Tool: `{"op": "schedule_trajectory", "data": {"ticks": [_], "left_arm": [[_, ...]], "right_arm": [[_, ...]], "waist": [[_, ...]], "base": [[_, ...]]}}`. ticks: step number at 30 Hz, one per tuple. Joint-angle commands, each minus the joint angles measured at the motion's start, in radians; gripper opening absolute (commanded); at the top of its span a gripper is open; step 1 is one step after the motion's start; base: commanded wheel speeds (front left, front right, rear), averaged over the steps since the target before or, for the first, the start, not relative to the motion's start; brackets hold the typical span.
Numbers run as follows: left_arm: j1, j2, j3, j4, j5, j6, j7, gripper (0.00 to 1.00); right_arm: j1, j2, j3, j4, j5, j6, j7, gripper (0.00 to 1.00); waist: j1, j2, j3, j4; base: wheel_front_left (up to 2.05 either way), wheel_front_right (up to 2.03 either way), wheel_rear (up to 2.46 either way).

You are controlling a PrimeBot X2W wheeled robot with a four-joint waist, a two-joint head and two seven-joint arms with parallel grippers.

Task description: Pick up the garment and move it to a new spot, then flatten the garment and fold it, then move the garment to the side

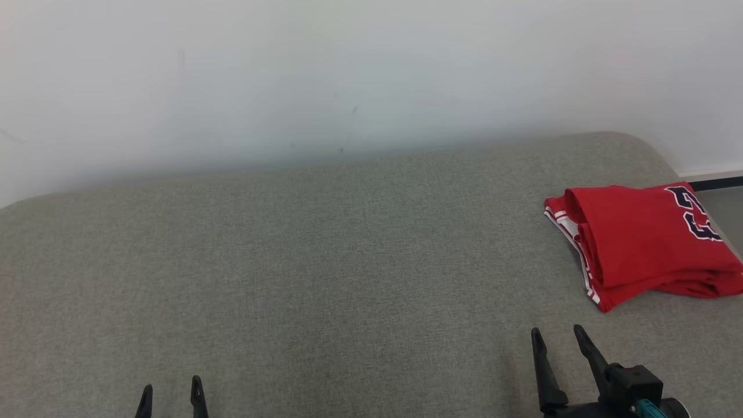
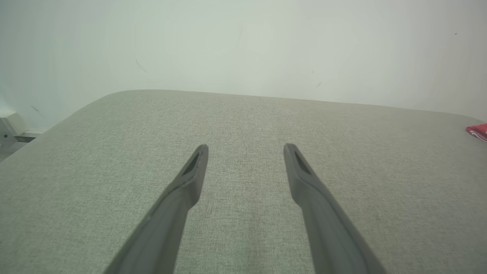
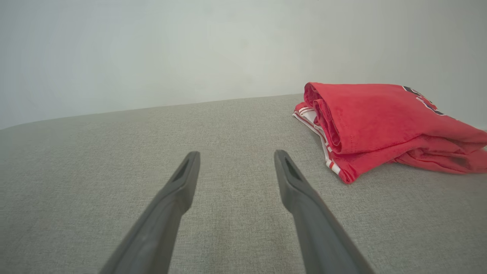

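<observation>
- Nearest, low at the left: left tool, spread wide, empty.
- Low at the right, slightly further: right tool, likewise fully apart, gripping nothing, short of the garment.
- Beyond: bare grey table.
- Far right, close to the table's edge: red garment, folded into a soft thick bundle, white-striped trim, dark lettering on top.
- Likely risks: pinching only the top layer and unrolling the bundle; nudging it off the edge.

head above, wrists low, shared cushion
</observation>
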Motion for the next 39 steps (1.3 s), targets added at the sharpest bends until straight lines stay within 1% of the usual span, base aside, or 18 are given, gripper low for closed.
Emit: {"op": "schedule_trajectory", "data": {"ticks": [1,8,9,13,26,39], "left_arm": [[0.001,-0.001,0.004,0.003,-0.002,-0.003,-0.002,1.00],[0.000,-0.001,0.002,0.003,-0.005,0.001,-0.002,1.00],[-0.001,0.000,0.002,0.005,-0.001,0.000,0.000,0.00],[0.004,-0.003,0.001,0.045,-0.003,0.000,0.005,0.00],[-0.040,-0.002,0.020,0.050,-0.251,-0.023,0.072,0.00],[-0.074,-0.002,0.032,0.049,-0.463,-0.043,0.125,0.00]], "right_arm": [[0.011,0.001,0.005,-0.011,-0.003,-0.003,0.001,1.00],[0.019,0.001,0.000,-0.024,-0.005,-0.003,0.009,1.00],[0.009,0.000,0.000,-0.019,-0.001,0.000,0.010,0.00],[0.026,0.001,0.000,0.020,0.003,0.000,0.015,0.00],[-0.001,0.001,-0.011,0.014,0.273,0.000,0.070,0.00],[-0.019,0.001,-0.016,0.003,0.505,0.000,0.111,0.00]], "waist": [[-0.0001,0.0000,0.003,0.000],[-0.0001,0.0000,0.007,-0.001],[0.0000,0.0000,0.007,-0.001],[0.0000,0.0000,0.007,0.000],[0.0000,0.0000,0.009,0.011],[0.0000,0.0000,0.011,0.023]], "base": [[0.00,0.00,0.00],[0.00,0.00,0.00],[0.00,0.00,0.00],[0.00,0.00,0.00],[0.00,0.00,0.00],[0.00,0.00,0.00]]}}
